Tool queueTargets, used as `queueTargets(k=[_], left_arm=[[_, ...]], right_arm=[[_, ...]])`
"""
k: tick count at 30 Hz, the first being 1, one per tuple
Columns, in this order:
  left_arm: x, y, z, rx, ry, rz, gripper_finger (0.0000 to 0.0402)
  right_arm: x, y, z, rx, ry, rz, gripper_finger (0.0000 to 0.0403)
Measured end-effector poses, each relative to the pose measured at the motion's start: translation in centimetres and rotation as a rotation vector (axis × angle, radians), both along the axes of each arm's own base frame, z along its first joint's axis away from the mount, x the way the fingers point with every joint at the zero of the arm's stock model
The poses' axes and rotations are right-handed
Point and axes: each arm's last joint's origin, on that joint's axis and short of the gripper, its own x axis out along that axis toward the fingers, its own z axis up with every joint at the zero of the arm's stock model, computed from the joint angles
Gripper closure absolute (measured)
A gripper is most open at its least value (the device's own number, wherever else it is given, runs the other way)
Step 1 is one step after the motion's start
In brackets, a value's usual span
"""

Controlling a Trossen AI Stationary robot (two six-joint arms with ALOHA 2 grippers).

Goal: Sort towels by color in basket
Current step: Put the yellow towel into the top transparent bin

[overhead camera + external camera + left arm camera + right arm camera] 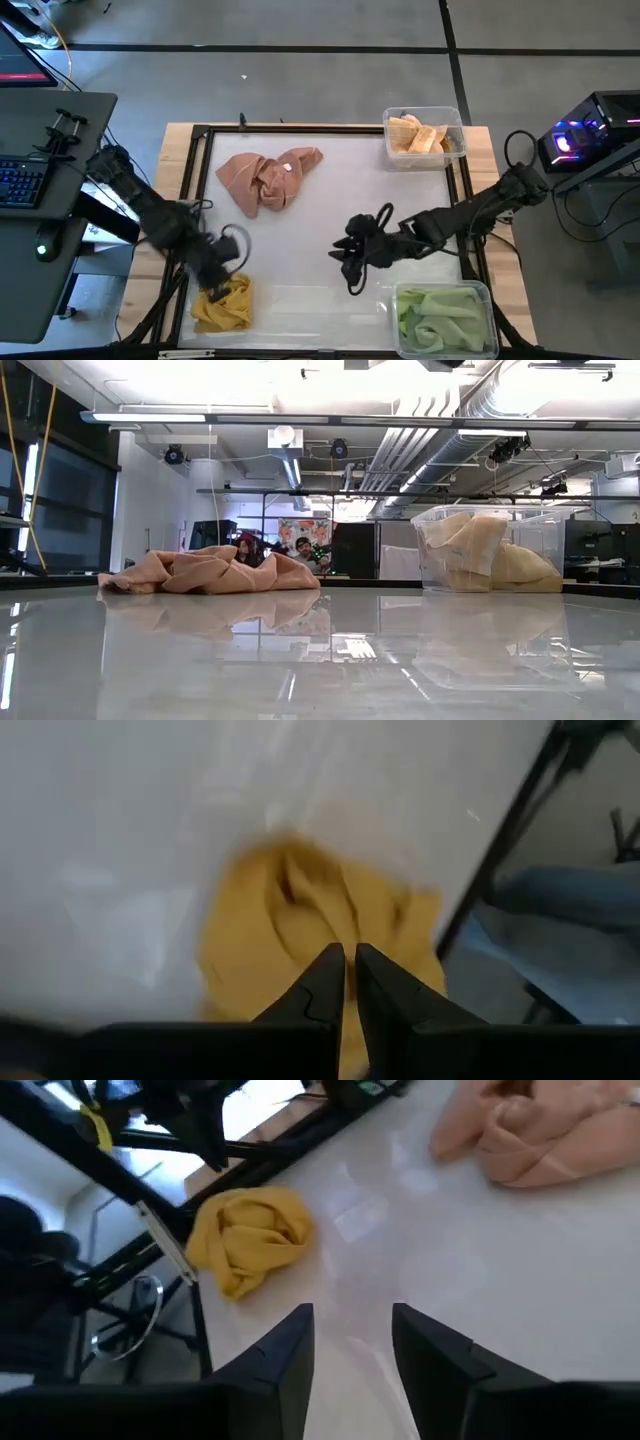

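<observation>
Green towels binned near right corner; peach towels binned far right. Pink pile and yellow towel loose on counter. Left tool shut, empty, above yellow. Right tool parted, empty, mid-counter.

From above I see open tabletop across the centre and near edge, wide enough for a gripper to pass. Obstacles: the salmon pink towels heaped toward the far left; the mustard yellow towel at the near-left corner, with the left gripper just beside it; the right gripper in the centre-right. Two clear bins block the right side: the far bin and the near bin. A dark frame borders the surface.
</observation>
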Motion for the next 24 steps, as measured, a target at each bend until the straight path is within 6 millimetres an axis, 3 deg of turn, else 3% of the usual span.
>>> queueTargets(k=[4, 8, 15, 19, 24], left_arm=[[-2.0, -2.3, -1.3, -0.073, 0.043, 0.077, 0.0349], [-3.2, -4.1, -2.9, -0.121, 0.038, 0.096, 0.0285], [-3.7, -4.5, -7.7, 0.077, 0.015, 0.030, 0.0178], [-2.6, -4.4, -10.8, 0.164, 0.022, -0.051, 0.0164], [-0.7, -4.2, -14.1, 0.263, 0.094, -0.163, 0.0177]], right_arm=[[0.0, 0.0, -0.9, -0.012, 0.012, 0.050, 0.0265], [-0.5, 0.8, -1.8, -0.003, 0.049, 0.098, 0.0265], [-1.6, 2.5, -2.5, 0.031, 0.074, 0.135, 0.0265], [-1.9, 3.2, -2.5, 0.029, 0.074, 0.158, 0.0265], [-2.1, 3.4, -2.6, 0.026, 0.078, 0.164, 0.0265]])
